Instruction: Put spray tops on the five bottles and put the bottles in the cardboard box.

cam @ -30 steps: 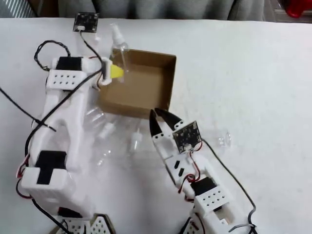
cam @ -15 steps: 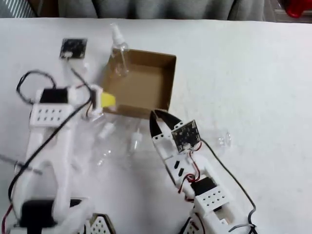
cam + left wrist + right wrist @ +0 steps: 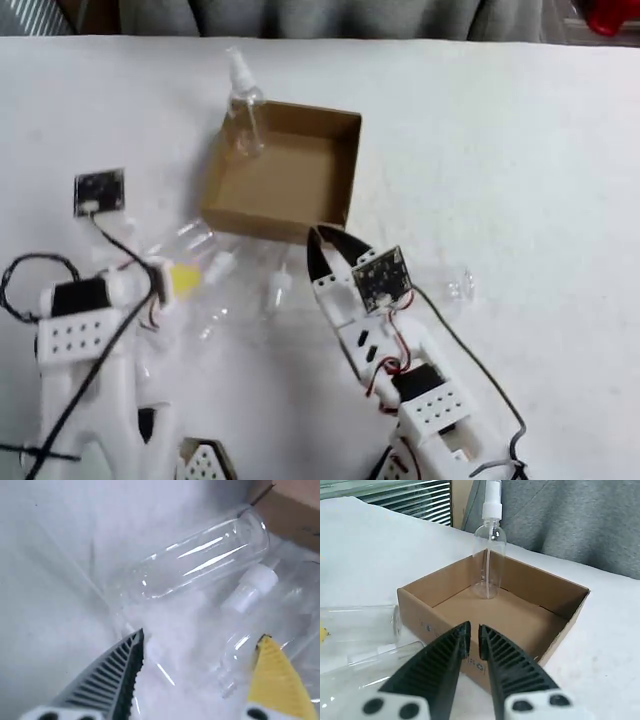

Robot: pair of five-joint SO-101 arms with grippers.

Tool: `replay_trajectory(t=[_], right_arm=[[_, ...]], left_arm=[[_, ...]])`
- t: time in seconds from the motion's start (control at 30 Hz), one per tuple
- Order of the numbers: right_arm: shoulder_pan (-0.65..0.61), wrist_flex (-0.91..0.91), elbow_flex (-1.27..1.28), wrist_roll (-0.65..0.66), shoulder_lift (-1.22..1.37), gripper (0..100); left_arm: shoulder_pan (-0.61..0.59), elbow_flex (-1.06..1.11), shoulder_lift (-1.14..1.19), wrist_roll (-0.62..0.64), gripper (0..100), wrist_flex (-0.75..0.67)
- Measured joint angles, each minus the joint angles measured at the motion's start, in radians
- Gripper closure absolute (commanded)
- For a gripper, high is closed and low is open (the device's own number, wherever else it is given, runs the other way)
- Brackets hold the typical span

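I'm watching the left arm folding low near its base, the left gripper [image 3: 202, 637] pointing down, released, with its grey and yellow fingers spread wide. It is hanging just above the lying bottles [image 3: 200, 555] on the table [image 3: 520, 150], and a loose white top [image 3: 250, 587] is lying among them. The right arm is stretching forward, the right gripper [image 3: 473, 631] nearly closed and empty, its tips sitting just before the cardboard box [image 3: 435, 612]. Farther on, an upright bottle [image 3: 489, 555] wearing a spray top [image 3: 492, 502] is standing in the box's far corner.
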Motion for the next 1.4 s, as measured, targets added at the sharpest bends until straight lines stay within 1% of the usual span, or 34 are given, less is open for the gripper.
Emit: replay_trajectory(t=[0.1,0.17,0.23,0.37,0.4,0.43,0.5,0.63,0.8,0.9,1.23,1.4], right_arm=[[0.000,0.000,0.000,0.000,0.000,98.3],[0.000,0.000,0.000,0.000,0.000,98.3],[0.000,0.000,0.000,0.000,0.000,98.3],[0.000,0.000,0.000,0.000,0.000,98.3],[0.000,0.000,0.000,0.000,0.000,98.3],[0.000,0.000,0.000,0.000,0.000,98.3],[0.000,0.000,0.000,0.000,0.000,98.3],[-0.038,0.000,0.000,0.000,0.000,98.3],[-0.037,0.000,0.000,0.000,0.000,98.3],[-0.037,0.000,0.000,0.000,0.000,98.3],[-0.037,0.000,0.000,0.000,0.000,98.3],[-0.037,0.000,0.000,0.000,0.000,98.3]], left_arm=[[0.000,0.092,-0.071,0.000,67,-0.049],[0.000,0.135,-0.124,0.000,70,-0.072],[0.000,0.170,-0.189,0.002,76,-0.078],[0.000,0.226,-0.322,0.003,94,-0.095],[-0.002,0.241,-0.356,0.003,97,-0.097],[-0.002,0.256,-0.384,0.003,98,-0.097],[-0.002,0.276,-0.437,0.003,96,-0.097],[-0.002,0.305,-0.517,0.003,92,-0.097],[0.003,0.334,-0.543,0.003,93,-0.112],[0.035,0.345,-0.546,0.003,93,-0.121],[0.083,0.345,-0.545,0.003,93,-0.121],[0.084,0.284,-0.402,0.003,93,-0.121]])
